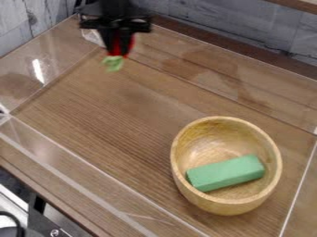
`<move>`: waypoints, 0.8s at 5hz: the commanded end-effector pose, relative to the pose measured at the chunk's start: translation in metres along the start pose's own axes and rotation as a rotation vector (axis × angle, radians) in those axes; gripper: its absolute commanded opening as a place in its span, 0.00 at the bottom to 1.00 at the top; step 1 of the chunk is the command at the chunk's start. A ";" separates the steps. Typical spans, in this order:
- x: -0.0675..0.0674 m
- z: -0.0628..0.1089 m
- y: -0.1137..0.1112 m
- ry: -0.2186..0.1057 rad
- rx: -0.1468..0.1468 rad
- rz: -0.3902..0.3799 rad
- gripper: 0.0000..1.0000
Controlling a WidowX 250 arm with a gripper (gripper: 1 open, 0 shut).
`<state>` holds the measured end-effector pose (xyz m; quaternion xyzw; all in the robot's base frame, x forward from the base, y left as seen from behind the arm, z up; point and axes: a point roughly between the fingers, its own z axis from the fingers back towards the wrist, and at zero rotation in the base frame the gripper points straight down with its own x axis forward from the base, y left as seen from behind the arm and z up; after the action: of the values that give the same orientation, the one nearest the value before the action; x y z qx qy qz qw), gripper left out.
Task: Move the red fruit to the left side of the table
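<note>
Over table (111, 130) left-rear, gripper (117, 51) clamped shut on red fruit (115, 57), which hangs below, leafy cap down, surface beneath

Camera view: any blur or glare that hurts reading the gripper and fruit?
Camera view: gripper and red fruit are motion-smeared, the green cap soft; bowl and green block stay sharp; white glare streaks on the acrylic walls; sheen on the table.

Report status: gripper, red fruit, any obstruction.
Gripper shut on red fruit, airborne over table, far left. Wooden bowl with green block sits right. Nothing in the way.
</note>
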<state>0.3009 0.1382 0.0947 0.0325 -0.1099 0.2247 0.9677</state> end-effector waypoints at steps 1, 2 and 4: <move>0.007 -0.016 0.023 -0.033 0.008 -0.015 0.00; 0.010 -0.024 0.033 -0.021 0.022 0.015 0.00; 0.029 -0.048 0.046 0.002 0.023 0.052 0.00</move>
<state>0.3074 0.1882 0.0383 0.0316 -0.0802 0.2487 0.9648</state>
